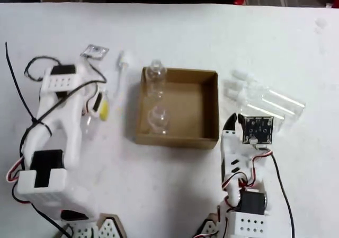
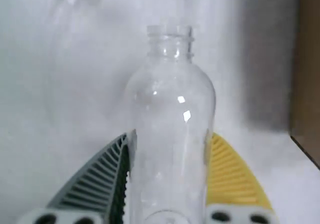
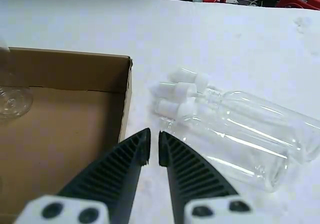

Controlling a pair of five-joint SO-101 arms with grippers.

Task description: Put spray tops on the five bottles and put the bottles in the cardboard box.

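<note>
1. Three capped bottles (image 1: 267, 100) lie side by side on the tabletop (image 1: 175, 185). They are just beside the cardboard box (image 1: 198, 108) on its right-arm side, with their white tops pointing toward the box.
2. One uncapped bottle (image 2: 170, 109) is grasped by the left pincer (image 2: 168, 140). The grey and yellow fingers (image 2: 235, 174) press on its two sides, and its open neck points away from the wrist. It is near the box on the side opposite the capped bottles, apart from the wall.
3. One loose spray top (image 1: 123, 63) with its thin tube lies on the tabletop, just beside the box's far corner on that same side.
4. The right pincer (image 3: 154, 146) is clenched to a thin slit and holds nothing. It hovers by the box's near corner, on the capped bottles' side.
5. Inside the box, two clear bottles stand upright along the wall toward the left arm.
</note>
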